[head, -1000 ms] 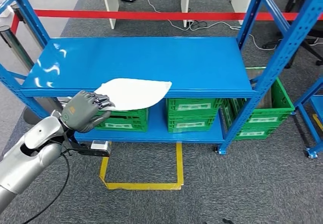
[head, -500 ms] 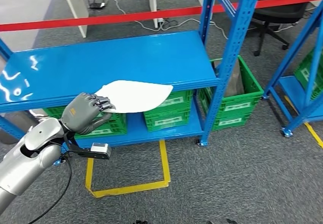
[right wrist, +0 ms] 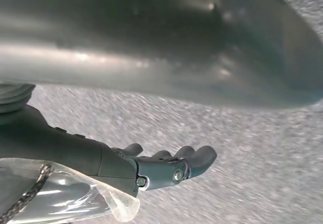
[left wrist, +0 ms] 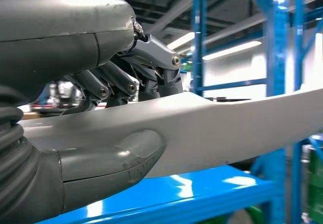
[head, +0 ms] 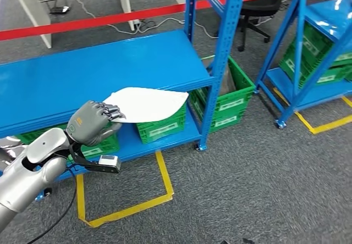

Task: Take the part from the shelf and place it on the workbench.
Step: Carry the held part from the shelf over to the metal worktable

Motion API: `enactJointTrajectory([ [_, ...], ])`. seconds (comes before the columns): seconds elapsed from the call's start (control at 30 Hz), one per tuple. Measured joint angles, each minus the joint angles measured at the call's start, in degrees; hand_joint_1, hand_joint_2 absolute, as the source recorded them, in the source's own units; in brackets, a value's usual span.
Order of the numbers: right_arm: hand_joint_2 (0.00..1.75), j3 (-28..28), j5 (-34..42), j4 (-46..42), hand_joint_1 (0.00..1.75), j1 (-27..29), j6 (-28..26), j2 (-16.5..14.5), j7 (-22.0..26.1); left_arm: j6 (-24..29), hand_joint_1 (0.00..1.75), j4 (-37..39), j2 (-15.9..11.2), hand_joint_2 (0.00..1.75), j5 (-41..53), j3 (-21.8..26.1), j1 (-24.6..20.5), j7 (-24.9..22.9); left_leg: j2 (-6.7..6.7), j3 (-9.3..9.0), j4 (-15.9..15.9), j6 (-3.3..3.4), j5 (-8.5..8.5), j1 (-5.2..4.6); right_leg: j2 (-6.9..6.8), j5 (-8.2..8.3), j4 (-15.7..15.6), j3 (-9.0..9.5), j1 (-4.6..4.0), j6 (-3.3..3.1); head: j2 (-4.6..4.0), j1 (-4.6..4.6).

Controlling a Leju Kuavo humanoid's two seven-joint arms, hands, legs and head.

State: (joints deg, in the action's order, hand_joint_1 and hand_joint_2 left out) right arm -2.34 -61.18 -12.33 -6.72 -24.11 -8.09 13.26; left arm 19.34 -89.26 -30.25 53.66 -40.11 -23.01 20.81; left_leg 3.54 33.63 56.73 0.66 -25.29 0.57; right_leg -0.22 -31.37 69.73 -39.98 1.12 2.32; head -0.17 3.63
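White part (head: 146, 104) pinched between left hand (head: 88, 123) fingers (left wrist: 152, 57).

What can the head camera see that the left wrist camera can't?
Only the head view shows the yellow floor tape, the red barrier tape and the whole white part. Only the left wrist view shows the thumb pressed under the part, fingers on top. Both show the left robot hand holding the part by the blue shelf.

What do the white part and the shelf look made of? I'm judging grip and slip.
The white part, held by the left robot hand, looks like thin, smooth moulded plastic or painted sheet: matte, gently curved, thin-edged. The shelf looks like glossy blue painted metal, with light glare on its surface.
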Motion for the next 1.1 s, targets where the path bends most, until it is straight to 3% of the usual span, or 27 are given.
enactJointTrajectory([
  [0.07,0.00,0.0,0.0,0.0,0.00,-0.2,0.0,0.0,0.0,0.0,1.75,0.0,0.0,1.75,0.0,0.0,0.0,0.0,1.34,-0.04,0.1,-0.18,-0.07,-0.28,-2.36,2.72,-8.5,5.01,-0.45,-0.65,0.00,0.05],
  [0.1,0.00,0.0,0.0,0.0,0.00,-0.3,-0.1,0.0,0.0,0.0,1.75,0.0,-0.1,1.75,0.0,0.1,0.0,0.0,1.93,-0.04,0.2,-0.36,-0.09,-0.41,-3.24,3.40,-11.3,6.64,-0.70,-1.02,0.00,0.07],
  [0.13,0.00,0.0,0.0,-0.1,0.00,-0.3,-0.1,0.0,0.0,0.0,1.75,0.0,-0.2,1.75,-0.1,0.1,0.0,0.0,2.47,-0.05,0.3,-0.59,-0.08,-0.50,-3.70,3.51,-12.6,7.27,-0.93,-1.32,0.00,0.10],
  [0.2,0.00,0.0,-0.1,-0.1,0.00,-0.2,-0.1,0.0,0.0,0.1,1.75,0.0,-0.3,1.75,-0.1,0.1,0.0,0.0,3.49,-0.06,0.3,-1.12,0.03,-0.49,-2.60,3.96,-12.7,7.04,-1.04,-1.88,0.00,0.12],
  [0.23,0.00,0.0,-0.1,-0.1,0.00,-0.2,-0.1,0.0,0.0,0.1,1.75,0.0,-0.3,1.75,-0.2,0.1,0.0,0.0,3.09,-0.01,0.5,-1.44,-0.27,-0.37,-2.00,4.24,-12.8,6.93,-0.92,-2.18,0.00,0.16],
  [0.3,0.00,0.0,-0.1,-0.1,0.00,-0.2,-0.1,0.0,-0.1,0.2,1.75,0.0,-0.6,1.75,-0.2,0.1,0.1,0.1,0.43,0.99,3.5,-2.01,-2.70,-0.07,-0.82,4.81,-13.0,6.80,-0.59,-2.77,0.00,0.22],
  [0.37,0.00,0.0,-0.2,-0.1,0.00,-0.3,-0.1,0.0,-0.1,0.2,1.75,0.0,-1.0,1.75,-0.3,0.1,0.3,0.1,-2.36,3.60,10.7,-2.34,-6.87,0.14,0.48,5.06,-13.0,6.61,-0.49,-3.05,0.00,0.28],
  [0.4,0.00,0.0,-0.2,-0.1,0.00,-0.3,-0.1,0.0,-0.1,0.2,1.75,0.0,-1.2,1.75,-0.3,0.1,0.5,0.1,-2.83,4.95,14.3,-2.42,-8.41,0.15,1.24,5.14,-13.0,6.52,-0.50,-3.08,0.00,0.28],
  [0.43,0.00,0.0,-0.2,-0.1,0.00,-0.3,-0.1,0.0,-0.1,0.2,1.75,0.0,-1.2,1.75,-0.3,0.1,0.7,0.1,-3.02,5.65,16.3,-2.46,-8.91,0.16,2.01,5.22,-12.9,6.44,-0.51,-3.04,0.00,0.28],
  [0.47,0.00,0.0,-0.2,-0.1,0.00,-0.2,-0.1,0.0,-0.2,0.2,1.75,0.0,-1.3,1.75,-0.3,0.1,0.8,0.1,-3.10,5.42,16.3,-2.44,-8.31,0.19,2.80,5.30,-12.8,6.36,-0.50,-2.97,0.00,0.28],
  [0.5,0.00,0.0,-0.2,-0.1,0.00,-0.2,-0.1,0.0,-0.2,0.3,1.75,0.0,-1.3,1.75,-0.3,0.1,0.9,0.2,-3.29,4.16,14.0,-2.38,-6.68,0.27,3.62,5.37,-12.7,6.31,-0.48,-2.86,0.00,0.28],
  [0.57,0.00,0.0,-0.2,-0.1,0.00,-0.3,-0.1,0.0,-0.2,0.3,1.75,0.0,-1.4,1.75,-0.3,0.2,0.8,0.2,-5.30,0.36,6.4,-2.16,-3.16,0.57,5.12,5.47,-12.5,6.14,-0.51,-2.54,0.00,0.26],
  [0.6,0.00,0.0,-0.2,-0.1,0.00,-0.4,-0.1,0.0,-0.2,0.3,1.75,0.0,-1.4,1.75,-0.3,0.2,0.8,0.2,-6.46,-1.05,3.3,-2.02,-2.32,0.71,5.81,5.57,-12.3,5.87,-0.52,-2.27,0.00,0.25],
  [0.67,0.00,0.0,-0.2,-0.1,0.00,-0.4,-0.2,-0.1,-0.2,0.4,1.75,0.0,-1.5,1.75,-0.3,0.3,0.8,0.3,-7.57,-1.80,1.2,-1.71,-2.40,0.71,7.04,5.98,-12.2,5.06,-0.38,-1.44,0.00,0.21],
  [0.73,0.00,0.0,-0.1,-0.1,0.00,-0.1,-0.3,0.0,-0.1,0.4,1.75,0.0,-1.3,1.75,-0.3,0.3,0.6,0.4,-6.28,-1.66,0.8,-1.10,-2.17,0.66,7.73,6.28,-12.2,4.22,-0.20,-0.61,0.00,0.20],
  [0.8,0.00,-0.1,0.1,-0.1,0.00,0.0,-0.6,0.0,-0.1,0.4,1.75,0.0,-0.9,1.75,-0.3,0.3,0.4,0.5,-4.75,-1.62,0.4,-0.29,-1.75,0.69,5.32,4.59,-9.6,2.48,-0.38,-0.14,0.00,-0.11],
  [0.87,0.00,-0.1,0.5,-0.2,0.00,-0.3,-1.0,0.0,0.0,0.5,1.75,0.1,-0.7,1.75,-0.3,0.3,0.2,0.7,-3.19,-1.49,0.3,0.15,-1.60,0.44,1.83,0.89,-2.6,-0.89,-0.52,0.06,0.00,-0.39],
  [0.9,0.00,-0.1,0.6,-0.2,0.00,-0.3,-1.1,0.0,0.0,0.5,1.75,0.2,-0.5,1.75,-0.3,0.2,0.2,0.7,-2.36,-1.42,0.3,0.23,-1.59,0.28,0.99,-0.73,1.3,-2.61,-0.51,0.15,0.00,-0.42],
  [0.97,0.00,-0.2,0.9,-0.2,0.00,-0.1,-1.3,0.2,0.1,0.7,1.75,0.4,-0.1,1.75,-0.3,0.2,0.2,0.8,-0.84,-1.37,0.3,0.27,-1.59,0.04,0.52,-1.17,4.2,-3.49,-0.51,0.12,0.00,-0.42],
  [1.03,0.00,-0.4,1.0,-0.2,0.00,0.0,-1.7,0.6,0.2,1.2,1.75,0.5,0.3,1.75,-0.3,0.2,0.1,0.9,0.56,-1.41,0.3,0.24,-1.61,-0.13,-0.24,1.77,-1.6,0.07,-0.62,-0.24,0.00,-0.43],
  [1.1,0.00,-0.7,1.1,-0.3,0.00,-0.2,-2.2,1.1,0.4,1.8,1.75,0.6,0.5,1.75,-0.2,0.3,-0.1,0.9,1.80,-1.42,0.4,0.02,-1.73,-0.47,-2.90,4.05,-9.5,4.57,-1.16,-0.98,0.00,-0.38],
])
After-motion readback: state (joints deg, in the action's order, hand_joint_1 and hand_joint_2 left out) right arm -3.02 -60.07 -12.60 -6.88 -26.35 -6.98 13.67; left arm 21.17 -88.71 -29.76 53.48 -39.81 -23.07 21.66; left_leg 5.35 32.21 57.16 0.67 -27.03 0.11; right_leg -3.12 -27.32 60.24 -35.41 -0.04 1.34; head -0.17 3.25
